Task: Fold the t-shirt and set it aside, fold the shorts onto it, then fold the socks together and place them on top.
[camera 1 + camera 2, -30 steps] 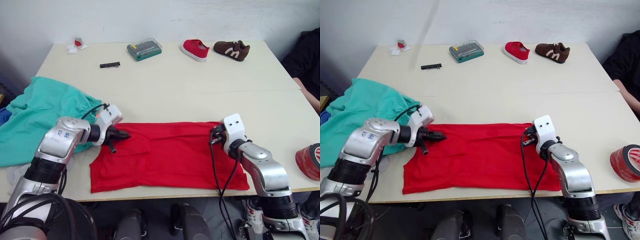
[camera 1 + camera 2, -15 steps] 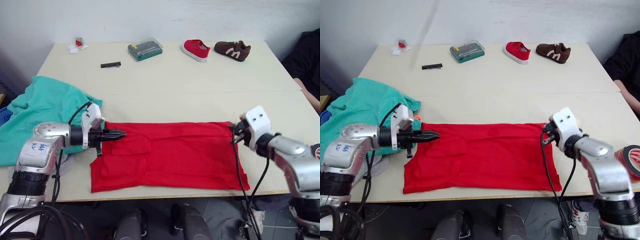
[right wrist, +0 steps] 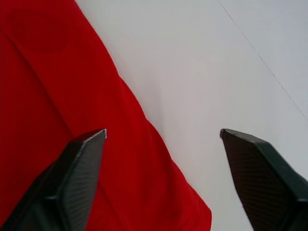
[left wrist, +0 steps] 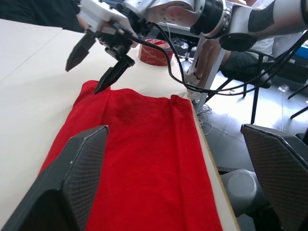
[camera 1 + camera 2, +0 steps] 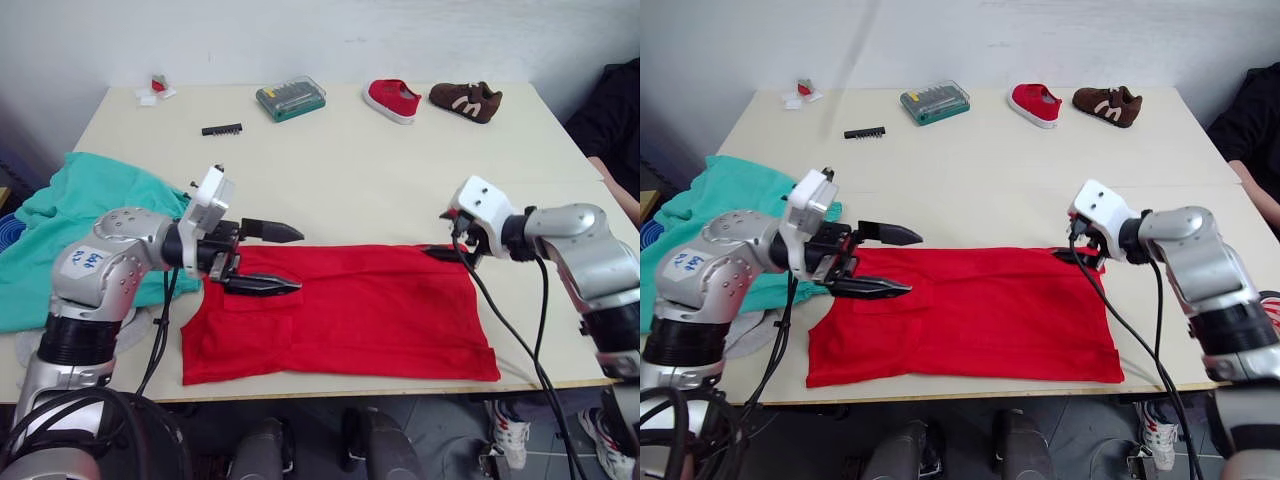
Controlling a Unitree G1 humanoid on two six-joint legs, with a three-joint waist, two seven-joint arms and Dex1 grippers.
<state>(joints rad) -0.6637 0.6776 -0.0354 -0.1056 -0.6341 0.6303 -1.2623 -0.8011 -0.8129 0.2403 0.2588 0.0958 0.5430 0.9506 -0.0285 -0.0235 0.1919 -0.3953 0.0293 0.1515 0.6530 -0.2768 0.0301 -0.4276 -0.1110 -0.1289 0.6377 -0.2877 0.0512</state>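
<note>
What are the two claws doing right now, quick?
Left claw: open, holding nothing, over the t-shirt's left end.
Right claw: open, holding nothing, at the t-shirt's right end.

We are seeing the left gripper [image 5: 271,258] opening: its fingers, pinched together a second ago, are now spreading wide over the upper-left corner of the t-shirt [image 5: 350,315]. The right gripper [image 5: 1076,256] has lifted a little at the shirt's upper-right corner, fingers parting there.
</note>
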